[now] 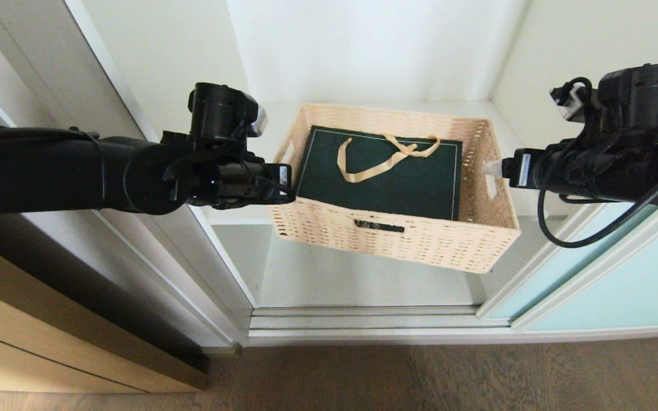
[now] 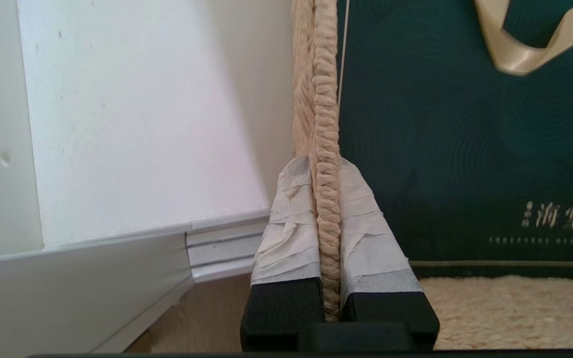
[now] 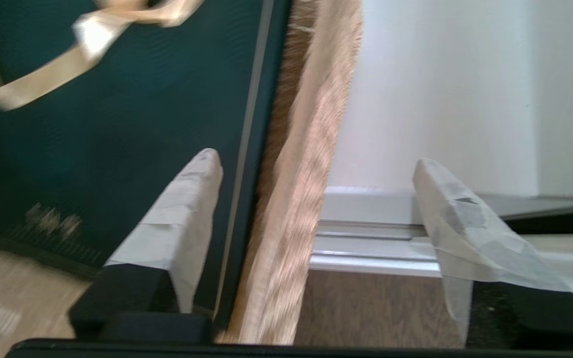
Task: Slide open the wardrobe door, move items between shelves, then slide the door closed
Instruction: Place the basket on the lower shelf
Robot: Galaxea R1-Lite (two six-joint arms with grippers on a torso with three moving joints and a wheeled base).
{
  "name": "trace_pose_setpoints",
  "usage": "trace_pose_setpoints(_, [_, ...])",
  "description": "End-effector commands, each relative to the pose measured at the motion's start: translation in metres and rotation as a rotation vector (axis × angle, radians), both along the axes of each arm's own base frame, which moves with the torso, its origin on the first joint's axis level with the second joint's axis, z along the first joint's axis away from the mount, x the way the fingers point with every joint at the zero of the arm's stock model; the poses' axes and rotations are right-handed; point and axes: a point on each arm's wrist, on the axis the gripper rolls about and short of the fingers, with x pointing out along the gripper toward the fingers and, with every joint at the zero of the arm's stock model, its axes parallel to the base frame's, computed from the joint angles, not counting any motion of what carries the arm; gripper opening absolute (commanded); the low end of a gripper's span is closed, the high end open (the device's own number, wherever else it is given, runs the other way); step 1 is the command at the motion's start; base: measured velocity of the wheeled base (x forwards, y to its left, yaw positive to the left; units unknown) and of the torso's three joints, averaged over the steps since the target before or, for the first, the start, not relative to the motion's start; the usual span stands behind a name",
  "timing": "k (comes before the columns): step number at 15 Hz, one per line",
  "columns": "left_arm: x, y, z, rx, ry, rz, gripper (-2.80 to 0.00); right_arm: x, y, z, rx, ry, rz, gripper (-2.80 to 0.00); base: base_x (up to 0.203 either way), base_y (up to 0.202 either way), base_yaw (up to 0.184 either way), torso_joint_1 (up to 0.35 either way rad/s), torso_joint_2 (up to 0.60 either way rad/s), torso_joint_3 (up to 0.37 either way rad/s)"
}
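A home bedroom or dressing corner.
A built-in wardrobe with white shelves (image 1: 363, 274), a frosted sliding door (image 1: 603, 279), wood-grain floor (image 1: 420, 377) and a light wood cabinet (image 1: 49, 337) alongside.

one wicker basket (image 1: 397, 240), one green gift bag (image 1: 386, 177), two end effectors

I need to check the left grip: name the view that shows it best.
Left wrist view: the left gripper is shut on the basket rim. The head view shows it only from above; the right wrist view misses it.
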Motion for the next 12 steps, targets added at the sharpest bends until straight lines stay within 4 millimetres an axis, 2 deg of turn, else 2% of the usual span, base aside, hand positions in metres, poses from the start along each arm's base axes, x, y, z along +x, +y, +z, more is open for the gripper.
trace_pose_setpoints(1, [-0.003,0.0,0.0,-0.001,-0.001,0.0,-2.8,0.023,0.004,-0.018,-0.013,0.042,-0.02,0.0,0.0,0.0,0.0,0.0,0.0,0.0])
trace_pose_setpoints(4, [-0.001,-0.001,0.003,-0.034,-0.081,-0.003,-2.8,0.052,0.003,-0.037,-0.022,0.076,-0.059,0.0,0.0,0.0,0.0,0.0,0.0,0.0])
trace_pose_setpoints(7, [-0.001,-0.002,0.0,-0.031,-0.077,-0.007,-2.8,0.075,0.0,-0.045,-0.027,0.076,-0.096,0.0,0.0,0.0,0.0,0.0,0.0,0.0])
trace_pose_setpoints(12, [-0.002,-0.004,0.001,-0.033,-0.082,-0.011,-2.8,0.089,-0.006,-0.054,-0.039,0.097,-0.129,0.0,0.0,0.0,0.0,0.0,0.0,0.0])
